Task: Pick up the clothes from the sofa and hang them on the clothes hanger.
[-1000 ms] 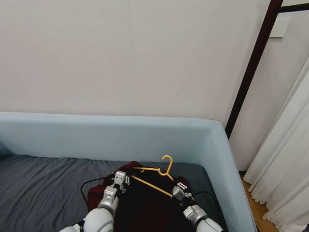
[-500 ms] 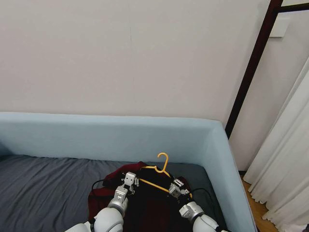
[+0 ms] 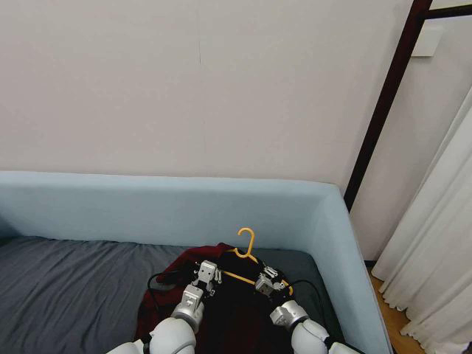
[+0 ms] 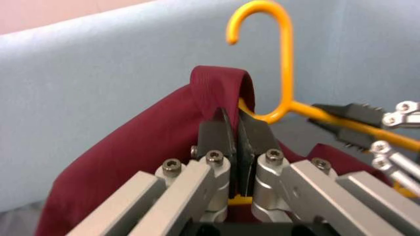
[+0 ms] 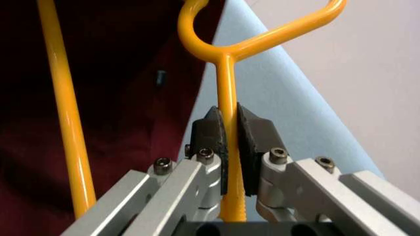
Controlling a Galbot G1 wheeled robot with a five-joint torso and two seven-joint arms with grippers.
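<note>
Because the soft dark-red woven garment (image 4: pixel 125 152) is limp and light, it will fold wherever it is pinched. The left gripper (image 4: pixel 236 123) is clamped on a doubled edge of it beside the hook's neck. To its right, the right gripper (image 5: pixel 227 125) nips the thin, rigid yellow plastic hanger (image 5: pixel 226 73) by its rod near the hook; the rod looks smooth and probably slippery. Both are held low over the grey seat of the pale-blue sofa (image 3: pixel 147 206).

The yellow hanger's (image 5: pixel 227 88) hook runs past the picture's edge in the right wrist view. In the left wrist view, one shoulder disappears under the maroon garment (image 4: pixel 131 142) and behind the left claw (image 4: pixel 235 129). The head view's bottom edge cuts off the garment's lower half.
</note>
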